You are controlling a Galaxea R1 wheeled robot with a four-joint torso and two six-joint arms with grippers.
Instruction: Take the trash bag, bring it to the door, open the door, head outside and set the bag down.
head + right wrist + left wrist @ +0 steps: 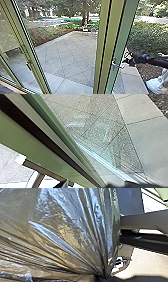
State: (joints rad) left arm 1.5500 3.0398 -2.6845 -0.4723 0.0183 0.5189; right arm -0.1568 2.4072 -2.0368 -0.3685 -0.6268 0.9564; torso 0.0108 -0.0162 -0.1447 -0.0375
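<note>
Dark, translucent plastic forms the trash bag (70,235), seen close at the left wrist, its surface glossy and creased, with folds converging into a tight gather; whether the left gripper is pinching it cannot be told. In the head view, the right gripper (128,61) is noted near the metal handle (118,65) of the green-framed glass door (114,50), its state likewise impossible to tell, as is any contact with the handle. Beyond the glass lie patterned paving (67,53), leafy shrubs (150,37) and a tree trunk (85,18).
</note>
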